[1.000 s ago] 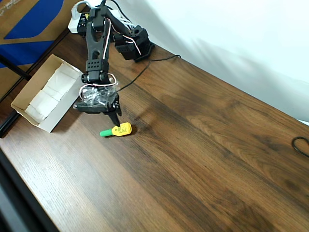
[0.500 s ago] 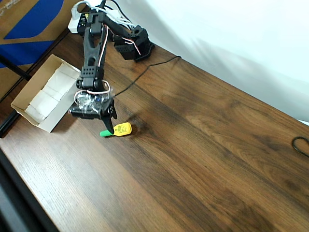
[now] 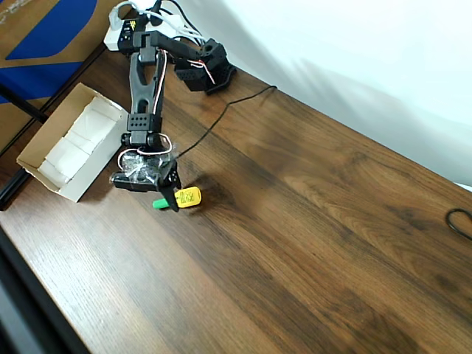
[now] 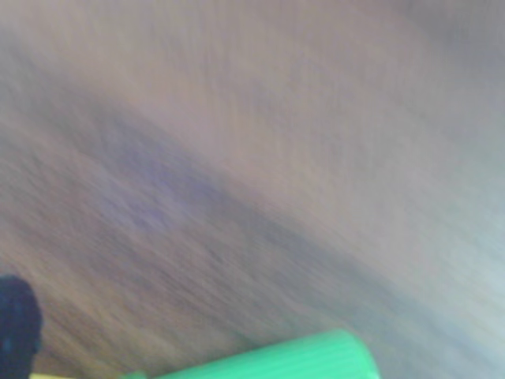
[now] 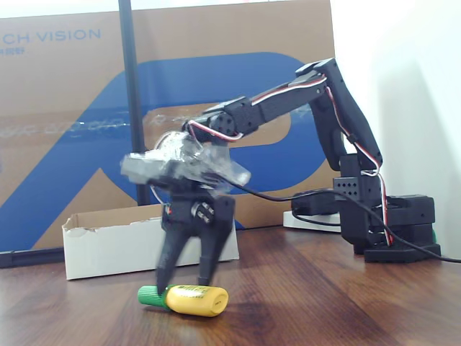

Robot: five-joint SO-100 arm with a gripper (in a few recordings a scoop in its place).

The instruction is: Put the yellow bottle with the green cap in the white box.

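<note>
Okay, quick notes, closest stuff first:

Bottle: one yellow bottle with the green cap (image 5: 184, 299), lying on its side on the wooden table (image 3: 310, 243), cap pointing toward the white box in the overhead view. It's out on the wood, not in anything.

Gripper: the gripper (image 5: 184, 277) is spread, one finger down on each side of the bottle near where cap meets body. Nothing squeezed yet as far as I can tell. The fixed view is a bit motion-blurred, so I can't say whether the tips touch the table.

How to nail this step: I'd get the fingers fully down around the yellow body rather than the cap, then close slowly. It's round and lying flat, so it could roll or squirt out if pinched off-centre.

Box: one white box (image 3: 44, 144), open on top, near the bottle on the table's left in the overhead view.

Background: one big brown-and-blue carton (image 5: 65, 130) behind everything.
</note>
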